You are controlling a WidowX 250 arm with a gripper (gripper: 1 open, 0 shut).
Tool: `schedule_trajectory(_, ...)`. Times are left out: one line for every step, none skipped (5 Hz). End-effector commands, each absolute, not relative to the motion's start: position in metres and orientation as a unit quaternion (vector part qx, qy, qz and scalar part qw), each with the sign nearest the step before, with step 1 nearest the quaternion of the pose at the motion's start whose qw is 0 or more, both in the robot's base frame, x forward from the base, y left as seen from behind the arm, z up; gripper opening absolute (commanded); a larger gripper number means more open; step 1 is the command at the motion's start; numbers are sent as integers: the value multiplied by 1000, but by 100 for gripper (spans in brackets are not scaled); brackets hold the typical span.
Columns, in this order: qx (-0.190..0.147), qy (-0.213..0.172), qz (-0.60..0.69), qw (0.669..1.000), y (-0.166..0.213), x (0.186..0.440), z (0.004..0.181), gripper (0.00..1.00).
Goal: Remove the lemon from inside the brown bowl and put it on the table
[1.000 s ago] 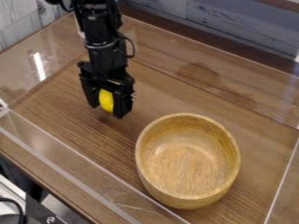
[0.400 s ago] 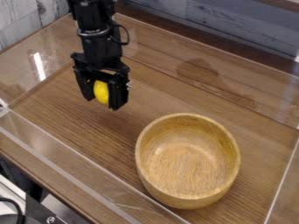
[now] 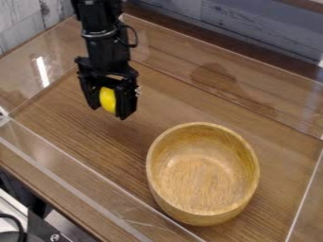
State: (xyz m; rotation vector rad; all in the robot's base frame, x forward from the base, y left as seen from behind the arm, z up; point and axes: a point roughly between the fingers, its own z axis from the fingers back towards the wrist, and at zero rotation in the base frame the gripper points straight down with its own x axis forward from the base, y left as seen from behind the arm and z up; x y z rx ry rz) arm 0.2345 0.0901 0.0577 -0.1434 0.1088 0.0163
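The lemon (image 3: 109, 100) sits between the fingers of the black hand (image 3: 109, 101), out beyond the brown bowl (image 3: 202, 174) and over the bare bench (image 3: 158, 71). The hand looks to be grasping it, with a dark finger on either side and the yellow skin showing in the middle. Whether the fruit touches the wood or hangs just above it, I cannot tell from this angle.

It should handle as a light, fairly firm thing with a little give in the rind. Being smooth and rounded, it could squirt out or roll if pinched off centre, so the best hold is across its widest part, with even, moderate pressure. It is hardly fragile, but there is no call to squeeze hard.

The bowl's thick rim stands well apart from the hand, toward the near right of the picture, so the lifting-out seems done and what remains is a low, gentle release. The bench's near-left edge and the clear wall (image 3: 76, 211) along it are the limits to mind; a rolling lemon might run that way. Open wood lies toward the picture's right and behind the bowl, giving room to set down or back off. I would make sure the fruit is resting on the wood, spread the fingers slowly, then draw straight up so neither finger nudges it.
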Motion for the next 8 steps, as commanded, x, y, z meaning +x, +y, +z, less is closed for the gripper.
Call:
schedule_trajectory(-56, 14, 13, 998, 98, 245, 80, 100)
schedule_trajectory(-58, 18, 14, 998, 97, 244, 81, 100)
schedule_trajectory(-59, 22, 14, 998, 97, 243, 81, 100)
schedule_trajectory(-60, 26, 14, 998, 96, 242, 80, 100)
schedule_trajectory(-61, 30, 13, 998, 96, 241, 79, 100)
schedule_trajectory(-62, 33, 13, 997, 95, 240, 78, 100)
schedule_trajectory(-63, 36, 13, 997, 95, 239, 77, 100)
schedule_trajectory(-63, 40, 13, 997, 94, 238, 76, 100)
